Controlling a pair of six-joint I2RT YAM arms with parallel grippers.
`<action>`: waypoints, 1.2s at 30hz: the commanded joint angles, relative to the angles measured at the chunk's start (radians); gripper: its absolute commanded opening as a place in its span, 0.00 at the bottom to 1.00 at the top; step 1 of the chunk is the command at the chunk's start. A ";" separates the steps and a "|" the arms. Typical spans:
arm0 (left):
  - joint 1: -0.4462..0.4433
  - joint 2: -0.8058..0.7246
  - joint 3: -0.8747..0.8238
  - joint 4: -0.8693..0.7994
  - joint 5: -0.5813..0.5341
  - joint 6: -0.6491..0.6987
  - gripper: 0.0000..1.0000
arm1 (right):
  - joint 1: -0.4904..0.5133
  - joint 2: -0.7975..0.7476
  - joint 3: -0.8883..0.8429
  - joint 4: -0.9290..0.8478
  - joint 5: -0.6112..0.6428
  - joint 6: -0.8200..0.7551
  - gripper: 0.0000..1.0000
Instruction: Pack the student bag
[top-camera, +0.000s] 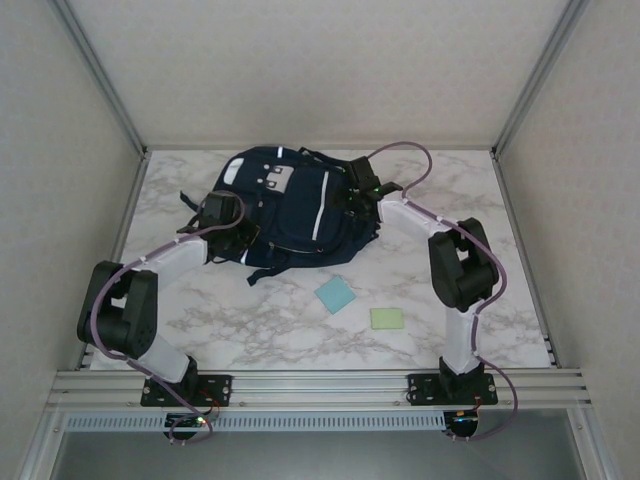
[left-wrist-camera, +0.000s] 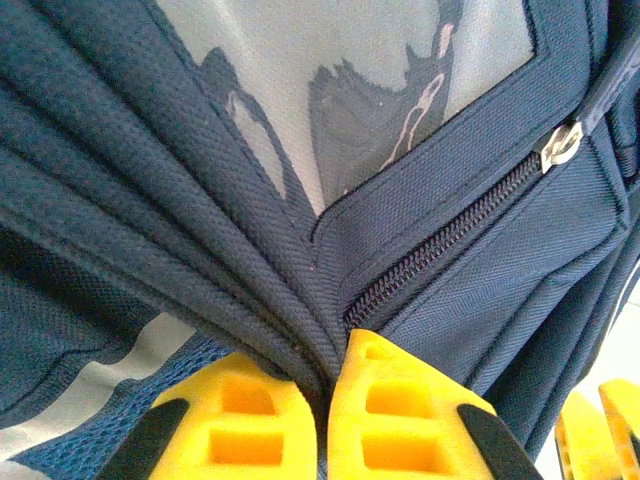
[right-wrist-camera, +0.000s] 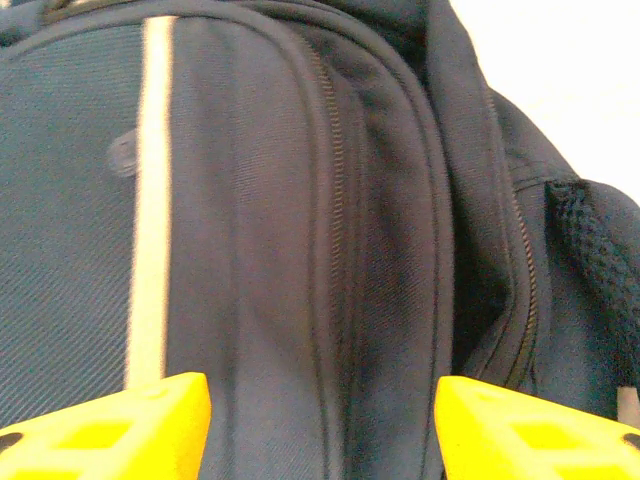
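Observation:
The student bag (top-camera: 290, 205), dark navy with thin white stripes and a grey patch, lies flat at the back middle of the marble table. My left gripper (top-camera: 228, 222) is at the bag's left side. Seen from the left wrist, its yellow fingers (left-wrist-camera: 400, 410) are shut on a bunched fold of the bag's fabric (left-wrist-camera: 250, 270), beside a zipper (left-wrist-camera: 440, 240) with a silver pull (left-wrist-camera: 560, 145). My right gripper (top-camera: 362, 195) is over the bag's right side. It stands open (right-wrist-camera: 322, 420), its fingers (right-wrist-camera: 120, 425) straddling a zipper seam (right-wrist-camera: 335, 200) of the bag, with nothing pinched.
A light blue square pad (top-camera: 334, 294) and a light green square pad (top-camera: 386, 318) lie on the table in front of the bag, between the two arms. Enclosure walls and aluminium posts bound the table on the left, right and back.

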 joint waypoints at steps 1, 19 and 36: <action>-0.036 -0.047 0.045 -0.025 0.027 -0.030 0.00 | 0.051 -0.129 -0.040 -0.092 0.000 -0.058 0.64; -0.079 -0.109 0.040 0.014 -0.009 -0.138 0.00 | 0.339 -0.051 -0.135 0.248 -0.196 0.115 0.43; -0.152 -0.150 -0.001 0.035 0.019 -0.207 0.00 | 0.352 0.161 0.065 0.215 0.010 0.163 0.39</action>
